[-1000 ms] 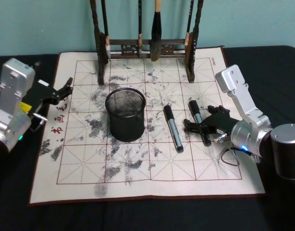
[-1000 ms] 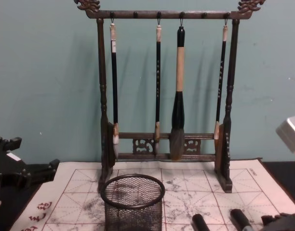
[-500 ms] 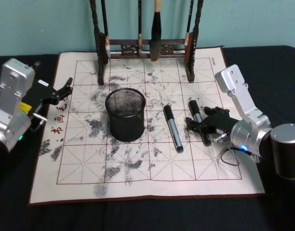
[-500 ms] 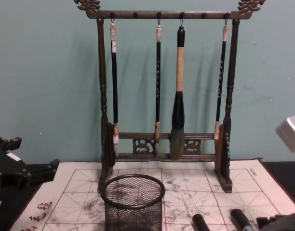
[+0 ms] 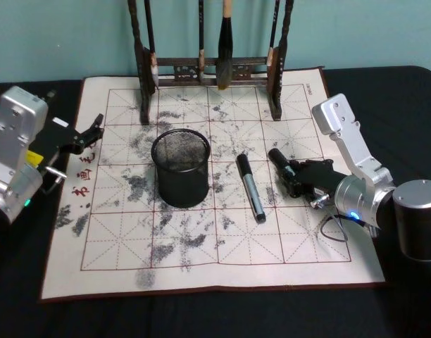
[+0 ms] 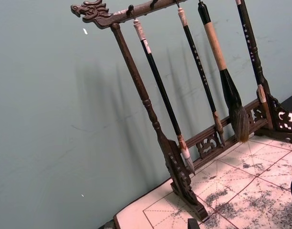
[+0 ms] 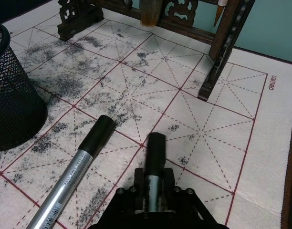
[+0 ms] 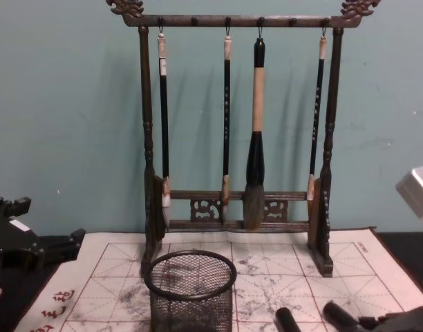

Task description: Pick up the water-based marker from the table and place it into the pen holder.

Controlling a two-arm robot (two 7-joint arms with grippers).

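Two grey water-based markers with black caps show on the white mat [image 5: 117,253]. My right gripper [image 5: 294,177] is shut on the right-hand marker [image 5: 279,159], whose capped end points toward the brush rack and is raised slightly; the wrist view shows it [image 7: 155,148] clamped between the jaws. The other marker [image 5: 251,189] lies flat just left of it [image 7: 74,176]. The black mesh pen holder [image 5: 182,165] stands upright left of both markers [image 8: 191,290]. My left gripper [image 5: 89,134] hovers open at the mat's left edge, holding nothing.
A tall dark wooden brush rack [image 5: 208,67] with several hanging brushes stands along the mat's far edge [image 8: 239,207]. The black table [image 5: 201,317] surrounds the mat. Open mat lies in front of the pen holder.
My right gripper's fingers, spread around the right-hand marker before, have shut on it, and its capped end has shifted slightly. The left arm has barely moved.
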